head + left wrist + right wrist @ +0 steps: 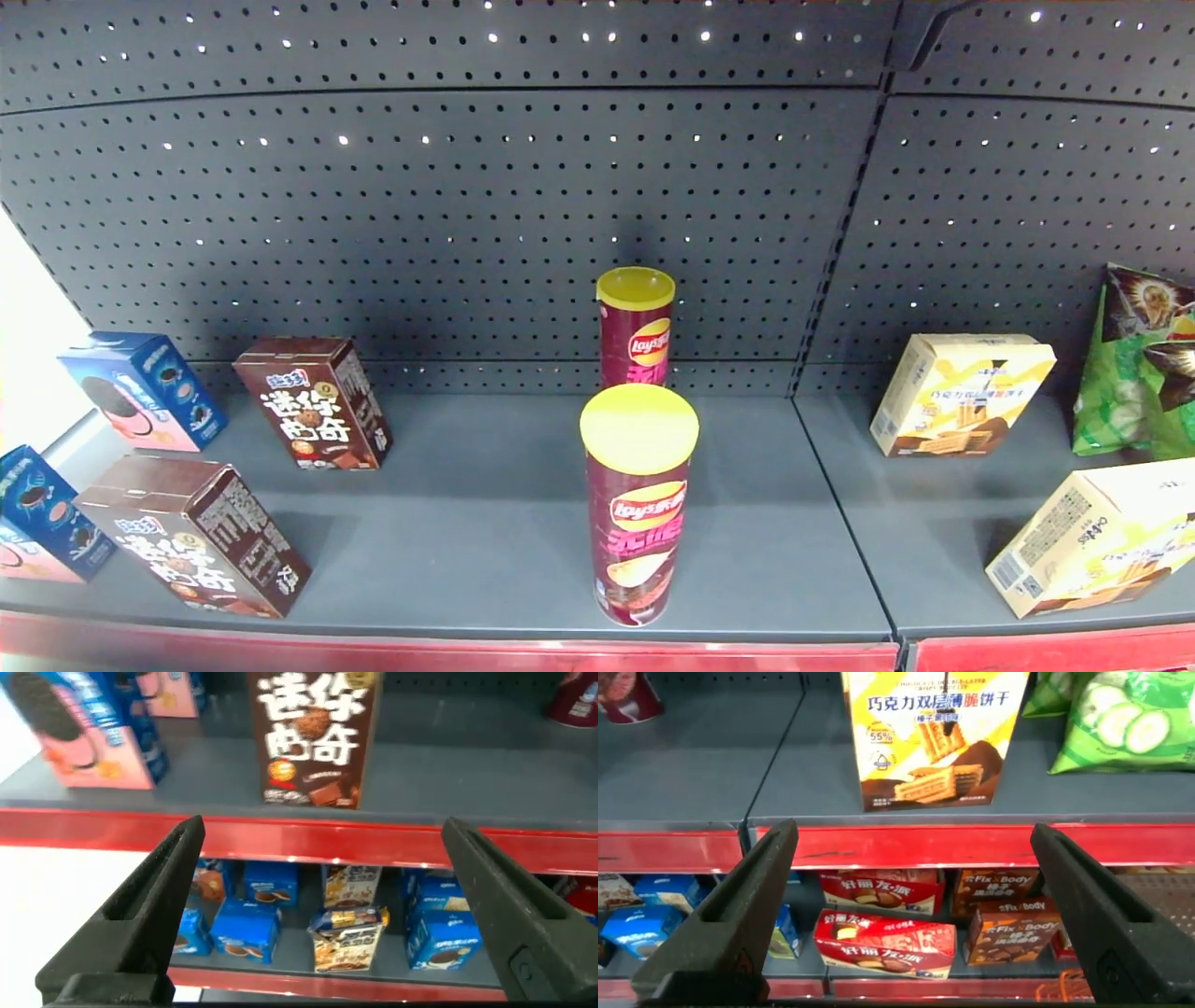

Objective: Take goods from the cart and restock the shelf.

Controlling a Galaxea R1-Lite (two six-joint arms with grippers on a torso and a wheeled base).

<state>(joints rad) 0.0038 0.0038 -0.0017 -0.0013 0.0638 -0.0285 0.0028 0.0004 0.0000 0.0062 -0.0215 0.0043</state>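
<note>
Yr left end effector [322,831] & right end effector [915,833]: spread, empty; maroon yellow-lidded chip tubes [639,504] queue front-to-back on grey metal shelf [467,523], labels facing shoppers.

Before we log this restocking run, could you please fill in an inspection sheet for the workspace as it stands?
Surface: grey shelf with a red lip, level, with bare patches between the goods.
Job's things: two chip cans upright mid-shelf, front can and rear can; brown boxes and blue boxes on the left; yellow boxes and green bag on the right.
Clutter: nothing seen.
Hands: left hand and right hand both open, empty, in front of the shelf edge.
Cables: nothing seen.
Surroundings: perforated back panel; lower-tier boxes beneath.
</note>
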